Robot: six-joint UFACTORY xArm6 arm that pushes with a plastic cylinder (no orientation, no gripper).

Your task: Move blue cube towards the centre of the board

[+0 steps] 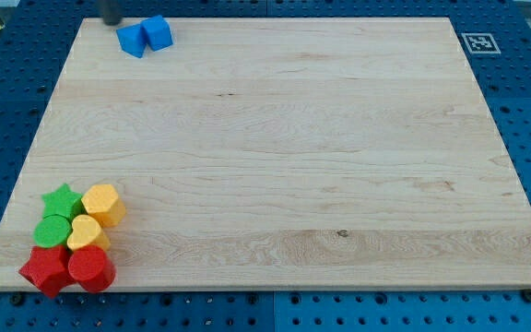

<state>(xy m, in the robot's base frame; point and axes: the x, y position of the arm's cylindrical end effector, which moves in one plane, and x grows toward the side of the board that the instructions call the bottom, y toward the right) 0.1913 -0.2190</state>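
Tip-wise, my tip (112,22), a bare rod gripping nothing, sits at the view's top left; the blue cube (159,32) lies just right, the board (275,157) centre far down-right

Only the bottom stub of the rod shows, cut off by the view's top edge at upper left. My tip (111,22) is the blunt, rounded lower end of that dark rod. Colour: dark grey to near black, matte, slightly blurred. Shape: straight, round in section as far as can be made out, same width all the way down the visible part. Any cables, screws or markings on this short stretch are too small to tell. The rest of the arm is out of frame.
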